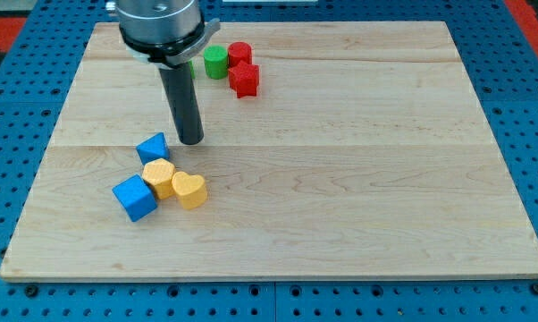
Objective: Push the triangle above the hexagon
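Note:
A blue triangle block (153, 148) lies at the view's left of centre. Right below it sits a yellow hexagon block (159, 177), touching it. A yellow heart block (189, 190) touches the hexagon on its right, and a blue cube (134, 198) touches it at the lower left. My tip (190, 140) rests on the board just to the right of the blue triangle, with a small gap between them.
Near the view's top stand a green cylinder (216, 63), a red cylinder (240, 54) and a red star-like block (244, 80), close together. Another green block is mostly hidden behind the rod. The wooden board (358, 179) lies on a blue pegboard.

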Tool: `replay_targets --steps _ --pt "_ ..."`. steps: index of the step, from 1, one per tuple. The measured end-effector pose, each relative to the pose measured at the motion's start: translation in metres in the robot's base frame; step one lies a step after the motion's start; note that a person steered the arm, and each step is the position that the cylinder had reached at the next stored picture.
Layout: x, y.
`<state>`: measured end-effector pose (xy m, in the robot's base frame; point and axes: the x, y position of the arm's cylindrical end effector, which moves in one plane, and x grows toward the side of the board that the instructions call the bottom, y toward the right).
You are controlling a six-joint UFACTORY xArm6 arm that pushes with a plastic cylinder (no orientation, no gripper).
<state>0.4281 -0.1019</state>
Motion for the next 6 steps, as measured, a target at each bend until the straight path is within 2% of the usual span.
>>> replay_targets --steps 1,2,3,5,6 --pt "0.0 -0.011" --pt "0.0 -0.092" --pt "0.0 -0.121" --pt "0.039 -0.116" --pt "0.047 -0.066"
